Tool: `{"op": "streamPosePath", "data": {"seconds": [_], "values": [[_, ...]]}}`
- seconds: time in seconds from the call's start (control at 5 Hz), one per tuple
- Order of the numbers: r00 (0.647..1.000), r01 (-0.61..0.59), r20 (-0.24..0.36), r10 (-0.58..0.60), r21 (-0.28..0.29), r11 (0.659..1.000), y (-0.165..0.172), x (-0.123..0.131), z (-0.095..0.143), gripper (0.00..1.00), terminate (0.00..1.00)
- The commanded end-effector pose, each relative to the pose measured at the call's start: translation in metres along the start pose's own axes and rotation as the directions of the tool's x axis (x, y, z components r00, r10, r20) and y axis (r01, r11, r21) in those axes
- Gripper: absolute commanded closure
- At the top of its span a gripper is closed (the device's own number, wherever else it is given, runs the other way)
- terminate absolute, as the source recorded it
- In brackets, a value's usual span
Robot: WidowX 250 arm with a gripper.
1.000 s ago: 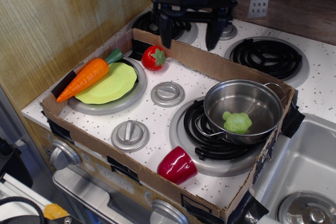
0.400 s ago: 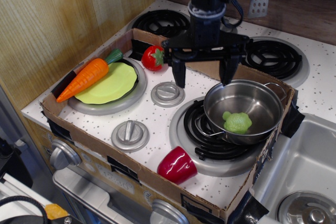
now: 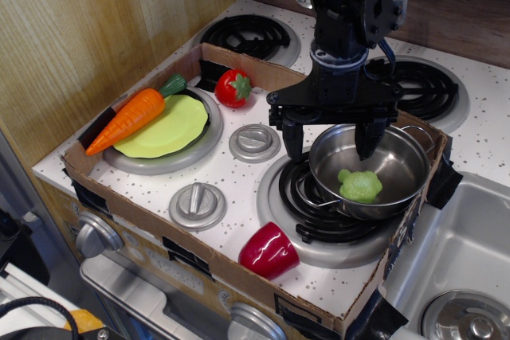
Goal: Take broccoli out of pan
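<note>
The light-green broccoli [image 3: 360, 185] lies inside the shiny steel pan [image 3: 410, 166], on its near side. The pan sits on the front right burner [image 3: 296, 197] of the toy stove. My black gripper [image 3: 329, 143] hangs open over the pan's back left rim. One finger is outside the pan and the other is above the pan's inside. The fingertips are above and behind the broccoli and do not touch it.
A cardboard frame [image 3: 263, 77] fences the stovetop. Inside it are a yellow-green plate [image 3: 163, 127] with a carrot [image 3: 127, 117], a tomato [image 3: 233, 87], a red cup [image 3: 269, 250] near the front edge, and two knobs. A sink [image 3: 462, 268] is at the right.
My gripper has moved forward and down from the back burners to the pan's back left rim, staying open. The broccoli and pan have not moved.
</note>
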State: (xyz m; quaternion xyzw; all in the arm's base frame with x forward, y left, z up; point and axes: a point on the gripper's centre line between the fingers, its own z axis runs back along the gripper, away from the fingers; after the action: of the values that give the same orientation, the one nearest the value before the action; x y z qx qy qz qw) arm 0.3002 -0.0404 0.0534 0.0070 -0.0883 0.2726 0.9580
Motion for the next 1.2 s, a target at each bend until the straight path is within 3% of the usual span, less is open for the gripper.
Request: {"op": "streamPosePath", "data": {"seconds": [0.0, 1.0], "values": [[0.999, -0.009, 0.052, 0.008, 0.019, 1.000, -0.018, -0.002, 0.010, 0.00, 0.00], [0.999, -0.048, 0.009, 0.049, -0.026, 0.998, -0.038, -0.011, -0.007, 0.00, 0.00]]}}
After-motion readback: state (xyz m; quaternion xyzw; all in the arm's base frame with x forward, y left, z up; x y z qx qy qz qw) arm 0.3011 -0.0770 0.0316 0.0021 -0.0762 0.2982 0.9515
